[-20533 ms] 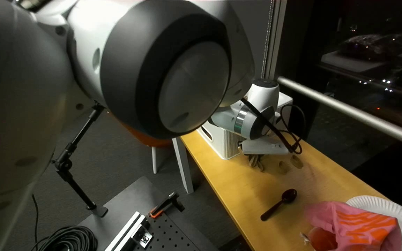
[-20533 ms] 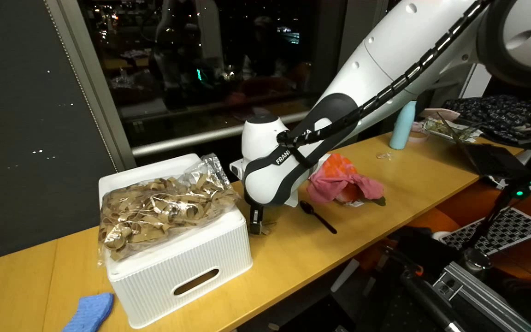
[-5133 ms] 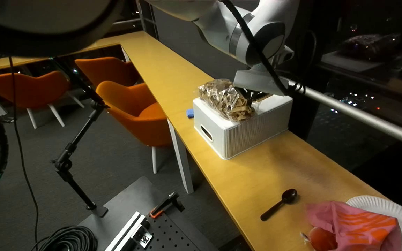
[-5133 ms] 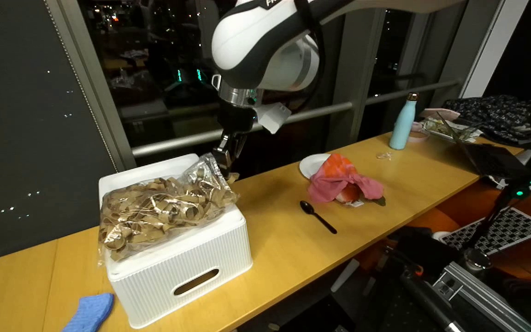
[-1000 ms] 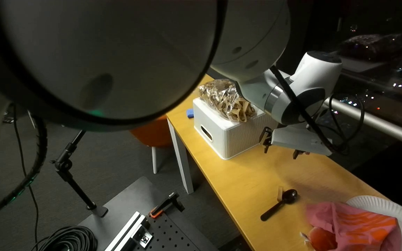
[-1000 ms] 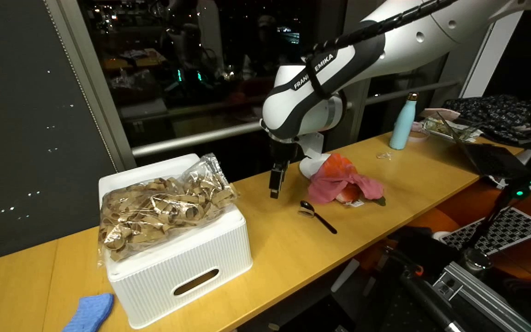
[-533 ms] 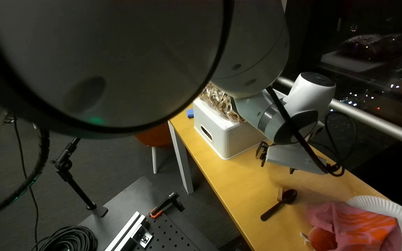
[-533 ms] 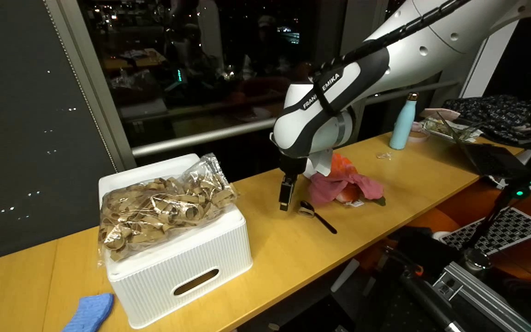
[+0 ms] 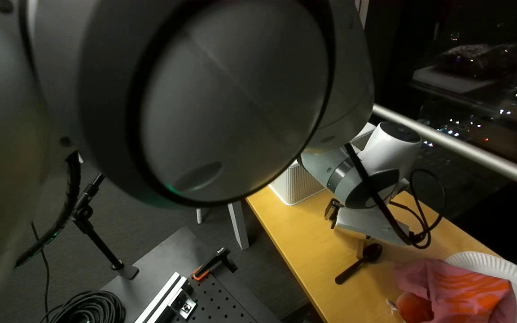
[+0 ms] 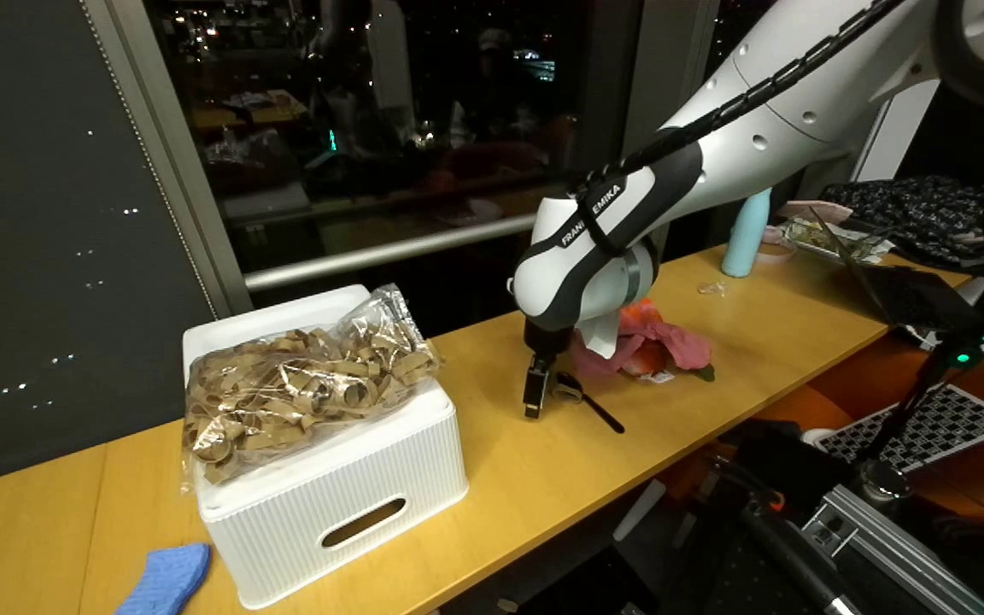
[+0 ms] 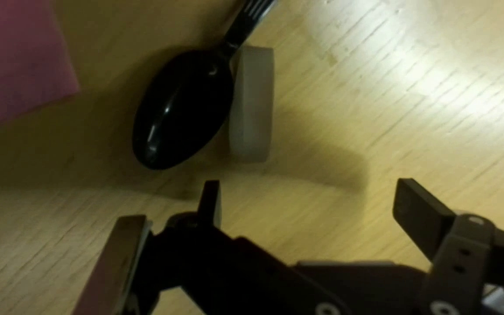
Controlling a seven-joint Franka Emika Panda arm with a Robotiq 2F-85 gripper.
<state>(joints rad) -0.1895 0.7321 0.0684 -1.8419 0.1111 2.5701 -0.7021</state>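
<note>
Near pink cloth (image 11: 15, 65), spoon (image 11: 182, 109) against ring (image 11: 254, 107)

Ext. views dim, window (image 10: 458, 111) dark w/ reflections; wrist view soft, tabletop (image 11: 444, 83) glare upper rt., spoon (image 11: 184, 109) glints.

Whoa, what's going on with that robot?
A robot arm has its gripper open and empty, low over the table. Nearest it, a cardboard ring sits right beside a black spoon. A pink-and-orange cloth lies nearby, and a bag of similar-looking rings rests on a white box.
</note>
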